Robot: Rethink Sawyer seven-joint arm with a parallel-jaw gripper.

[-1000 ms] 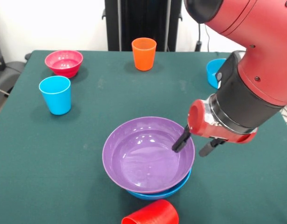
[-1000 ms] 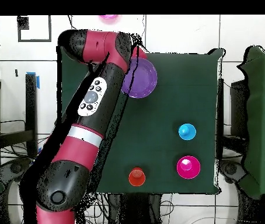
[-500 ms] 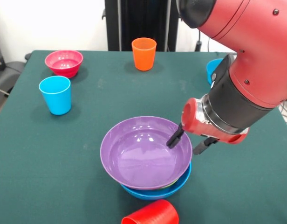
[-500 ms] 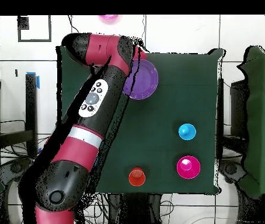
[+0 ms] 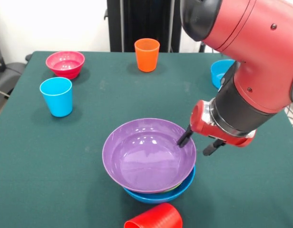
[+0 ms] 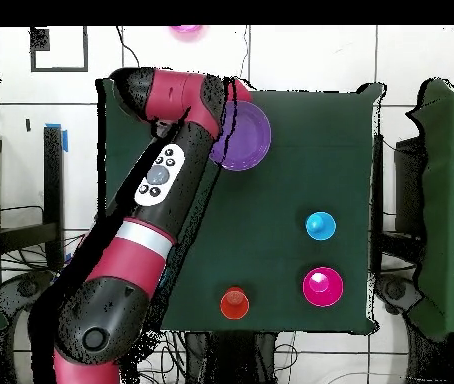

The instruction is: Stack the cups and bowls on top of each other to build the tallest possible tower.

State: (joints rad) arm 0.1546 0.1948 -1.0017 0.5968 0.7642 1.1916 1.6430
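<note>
Since the earlier frames the gripper (image 5: 199,143) has drawn slightly back toward the right rim of the purple bowl (image 5: 147,155), and the bowl has shifted a little to the left on the blue bowl (image 5: 177,190) beneath it.

Front view findings: the two black fingers stand apart, one tip (image 5: 184,138) inside the purple bowl at its right rim, the other outside the rim; whether either presses the wall cannot be told. They straddle the rim without closing on it. This view alone shows the lower blue bowl, a sliver of lime green between the two bowls, the red cup (image 5: 154,217) lying on its side at the near edge, and a second blue bowl (image 5: 219,72) partly behind the arm.

Overhead view findings: the arm covers the gripper and part of the purple bowl. The light blue cup (image 6: 319,225), pink bowl (image 6: 322,286) and orange cup (image 6: 234,301) stand well apart on the green table (image 6: 301,150). Another pink item lies beyond the table's top edge, unseen from the front.
</note>
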